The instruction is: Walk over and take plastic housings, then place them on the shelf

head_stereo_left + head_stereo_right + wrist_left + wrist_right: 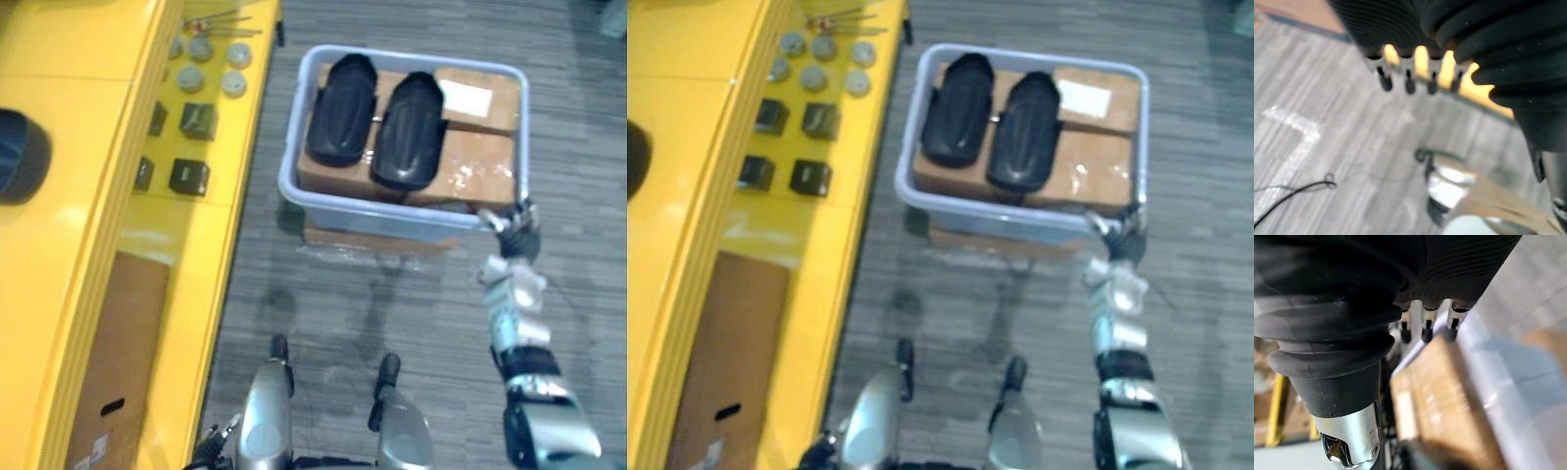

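Two black ribbed plastic housings (341,110) (409,130) lie side by side on cardboard boxes (472,166) inside a pale grey bin (290,171) on the carpet ahead. My right hand (519,235) reaches the bin's near right corner, fingers spread and open, holding nothing. In the right wrist view its fingertips (1425,330) hang just over the bin's rim (1498,367) and a box. My left hand (1408,81) hangs open above the grey carpet with nothing in it. A yellow shelf (88,147) runs along the left.
On the shelf sit several small black cubes (189,176) and grey discs (211,64), with a dark round object (20,155) at its far left. A flat cardboard piece (118,362) lies lower on the shelf. Another box (377,240) sits under the bin.
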Controlling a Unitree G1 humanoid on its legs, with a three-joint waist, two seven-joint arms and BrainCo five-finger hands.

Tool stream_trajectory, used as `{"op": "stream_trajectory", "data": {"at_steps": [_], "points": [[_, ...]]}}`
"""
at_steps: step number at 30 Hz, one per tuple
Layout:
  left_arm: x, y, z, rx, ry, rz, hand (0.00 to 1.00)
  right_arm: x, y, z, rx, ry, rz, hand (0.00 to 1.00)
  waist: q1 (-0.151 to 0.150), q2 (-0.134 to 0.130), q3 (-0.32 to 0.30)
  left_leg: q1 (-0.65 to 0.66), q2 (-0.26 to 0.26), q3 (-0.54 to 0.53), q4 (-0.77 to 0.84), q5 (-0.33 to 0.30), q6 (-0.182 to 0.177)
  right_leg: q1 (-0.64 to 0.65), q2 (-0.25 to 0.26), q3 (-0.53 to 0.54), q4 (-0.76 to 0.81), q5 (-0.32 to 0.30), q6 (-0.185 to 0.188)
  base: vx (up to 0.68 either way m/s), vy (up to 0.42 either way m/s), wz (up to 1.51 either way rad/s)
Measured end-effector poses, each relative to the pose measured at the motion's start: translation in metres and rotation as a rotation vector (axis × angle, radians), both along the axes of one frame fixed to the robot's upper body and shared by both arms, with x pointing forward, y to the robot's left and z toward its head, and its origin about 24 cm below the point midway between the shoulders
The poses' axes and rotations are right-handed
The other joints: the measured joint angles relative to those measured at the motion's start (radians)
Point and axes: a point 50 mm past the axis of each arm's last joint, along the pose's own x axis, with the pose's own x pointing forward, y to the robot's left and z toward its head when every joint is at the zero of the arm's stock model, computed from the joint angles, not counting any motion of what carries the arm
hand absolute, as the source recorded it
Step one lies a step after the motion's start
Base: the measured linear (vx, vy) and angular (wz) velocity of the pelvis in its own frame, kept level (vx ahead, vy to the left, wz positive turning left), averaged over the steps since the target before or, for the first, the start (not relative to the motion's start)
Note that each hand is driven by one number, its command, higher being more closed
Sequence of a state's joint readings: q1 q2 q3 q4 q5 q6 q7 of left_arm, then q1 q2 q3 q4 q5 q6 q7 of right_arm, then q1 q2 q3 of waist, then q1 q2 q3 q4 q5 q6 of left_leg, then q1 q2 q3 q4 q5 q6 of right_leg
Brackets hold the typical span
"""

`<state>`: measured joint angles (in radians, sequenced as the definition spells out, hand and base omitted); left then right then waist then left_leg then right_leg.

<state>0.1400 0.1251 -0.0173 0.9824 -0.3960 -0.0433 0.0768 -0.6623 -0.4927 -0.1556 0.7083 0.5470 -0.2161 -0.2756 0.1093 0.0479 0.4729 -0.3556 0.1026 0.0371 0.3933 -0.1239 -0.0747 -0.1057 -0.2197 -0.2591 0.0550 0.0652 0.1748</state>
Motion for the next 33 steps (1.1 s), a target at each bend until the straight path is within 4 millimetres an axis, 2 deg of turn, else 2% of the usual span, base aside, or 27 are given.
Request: {"op": "stream_trajectory", "data": {"at_steps": [1, 4, 8, 10, 15, 17, 20, 21, 25, 30, 33], "points": [[-0.001, -0.005, -0.001, -0.018, 0.001, -0.002, 0.00, 0.005, -0.007, 0.021, 0.002, -0.047, -0.024, 0.00, 0.004, 0.016, 0.011, -0.012, -0.011, -0.011, 0.004, 0.004, 0.006, -0.009, -0.010, -0.017, 0.016, -0.002, -0.002, -0.04, 0.058, 0.20], [-0.002, -0.013, -0.003, -0.061, 0.002, 0.018, 0.00, 0.011, -0.025, 0.059, -0.016, -0.102, -0.084, 0.00, 0.027, 0.058, 0.033, -0.055, -0.037, -0.038, 0.030, 0.005, 0.008, -0.045, -0.037, -0.043, 0.071, -0.021, 0.003, -0.06, 0.086, 0.27], [-0.005, -0.022, -0.005, -0.098, 0.010, -0.002, 0.00, 0.013, -0.038, 0.076, -0.037, -0.069, -0.175, 0.00, 0.061, 0.088, 0.051, -0.107, -0.054, -0.065, 0.061, 0.007, 0.012, -0.086, -0.055, -0.067, 0.119, -0.041, 0.009, -0.07, 0.046, 0.24], [-0.005, -0.031, -0.006, -0.129, 0.003, -0.028, 0.00, 0.010, -0.052, 0.090, -0.043, -0.032, -0.260, 0.00, 0.080, 0.110, 0.058, -0.135, -0.070, -0.081, 0.071, 0.013, 0.021, -0.110, -0.071, -0.080, 0.152, -0.052, 0.015, -0.08, 0.037, 0.23], [-0.011, -0.041, -0.009, -0.172, 0.024, -0.053, 0.00, 0.001, -0.073, 0.103, -0.069, 0.090, -0.433, 0.00, 0.108, 0.117, 0.056, -0.163, -0.094, -0.091, 0.072, 0.023, 0.030, -0.142, -0.096, -0.092, 0.179, -0.060, 0.022, -0.04, 0.028, 0.13], [-0.010, -0.045, -0.008, -0.183, 0.018, -0.074, 0.00, -0.006, -0.083, 0.109, -0.122, 0.152, -0.502, 0.00, 0.123, 0.129, 0.048, -0.176, -0.106, -0.092, 0.076, 0.026, 0.035, -0.157, -0.112, -0.094, 0.194, -0.064, 0.028, -0.01, 0.034, 0.12], [-0.011, -0.049, -0.008, -0.199, 0.017, -0.091, 0.00, -0.015, -0.095, 0.113, -0.096, 0.201, -0.608, 0.00, 0.139, 0.160, 0.027, -0.206, -0.116, -0.105, 0.093, 0.026, 0.036, -0.173, -0.121, -0.105, 0.205, -0.067, 0.031, 0.00, 0.031, 0.16], [-0.010, -0.050, -0.008, -0.200, 0.017, -0.099, 0.00, -0.016, -0.096, 0.113, -0.085, 0.207, -0.630, 0.00, 0.143, 0.163, 0.025, -0.209, -0.118, -0.105, 0.095, 0.026, 0.036, -0.176, -0.123, -0.105, 0.208, -0.068, 0.032, -0.01, 0.021, 0.04], [-0.011, -0.056, -0.009, -0.227, 0.018, -0.111, 0.00, -0.031, -0.110, 0.107, -0.038, 0.289, -0.786, 0.00, 0.173, 0.196, 0.002, -0.230, -0.129, -0.107, 0.109, 0.024, 0.039, -0.198, -0.138, -0.105, 0.231, -0.076, 0.036, -0.03, 0.020, 0.04], [-0.014, -0.060, -0.010, -0.246, 0.029, -0.137, 0.00, -0.037, -0.118, 0.107, -0.060, 0.353, -0.802, 0.00, 0.188, 0.233, -0.025, -0.258, -0.130, -0.109, 0.139, 0.012, 0.044, -0.220, -0.144, -0.106, 0.257, -0.087, 0.036, -0.03, 0.011, 0.01], [-0.017, -0.063, -0.011, -0.265, 0.039, -0.151, 0.00, -0.044, -0.126, 0.106, -0.066, 0.397, -0.792, 0.00, 0.212, 0.259, -0.044, -0.277, -0.131, -0.108, 0.140, 0.009, 0.041, -0.243, -0.148, -0.104, 0.266, -0.091, 0.032, 0.00, 0.000, 0.00]]}}
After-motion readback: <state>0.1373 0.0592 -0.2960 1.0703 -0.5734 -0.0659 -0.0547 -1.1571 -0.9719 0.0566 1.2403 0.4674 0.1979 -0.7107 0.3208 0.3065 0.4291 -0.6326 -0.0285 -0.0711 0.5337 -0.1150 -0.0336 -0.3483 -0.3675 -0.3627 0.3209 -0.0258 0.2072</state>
